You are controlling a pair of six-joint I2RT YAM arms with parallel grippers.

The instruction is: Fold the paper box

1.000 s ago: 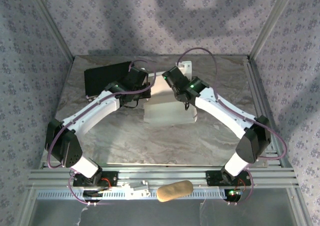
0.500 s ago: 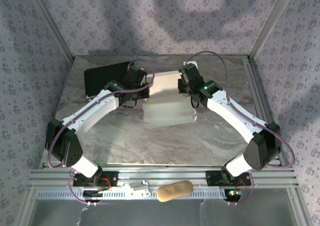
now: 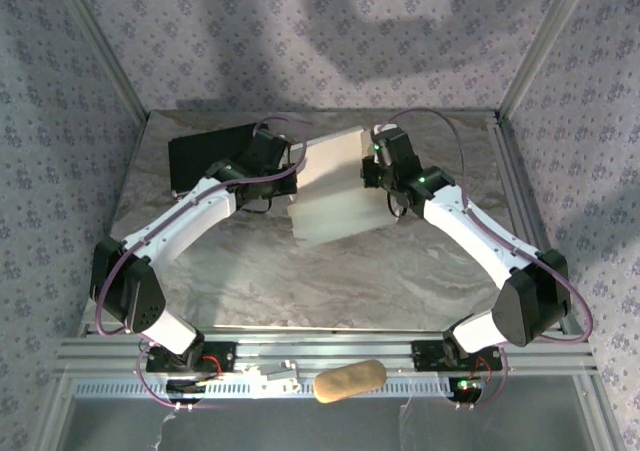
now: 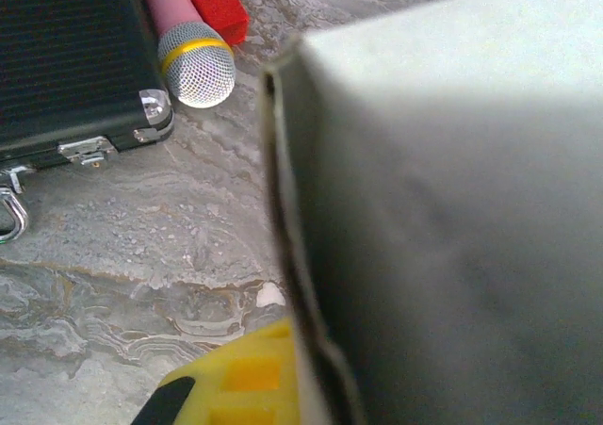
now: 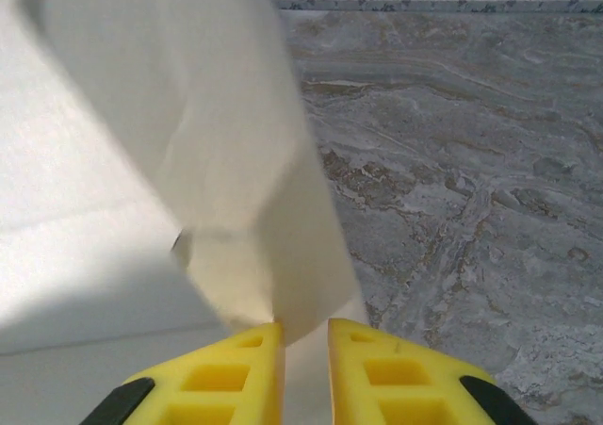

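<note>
The paper box [image 3: 335,196] sits toward the far middle of the worktop [image 3: 330,281], between my two arms; from above it reads as a white, part-folded sheet with a crease across it, skewed against the worktop's edges. I cannot tell how much of it rests flat.

On its left edge I have the left claw [image 3: 290,174]; in the left wrist view the box [image 4: 452,208] takes up the right half, and one yellow finger [image 4: 236,380] lies against the near side of the cardboard's edge, the other finger hidden behind the sheet; that claw is closed, pinching the box's edge.

On its right edge sits the right claw [image 3: 368,171]; through the right wrist camera the claw [image 5: 303,335] has its two yellow fingers a narrow gap apart, and a hanging flap of the box [image 5: 113,208] tapers down into that gap; the jaws stand slightly parted, and I cannot tell whether the pads touch the flap.

Left of the box a black case [image 3: 210,156] lies flat at the far left of the worktop; beside its metal corner lie a pink microphone [image 4: 193,62] with a yellow ring and silver mesh head, and a red thing [image 4: 215,6] just beyond it; both are apart from the box.

A tan oblong thing [image 3: 350,379] rests on the rail between the arm bases.
</note>
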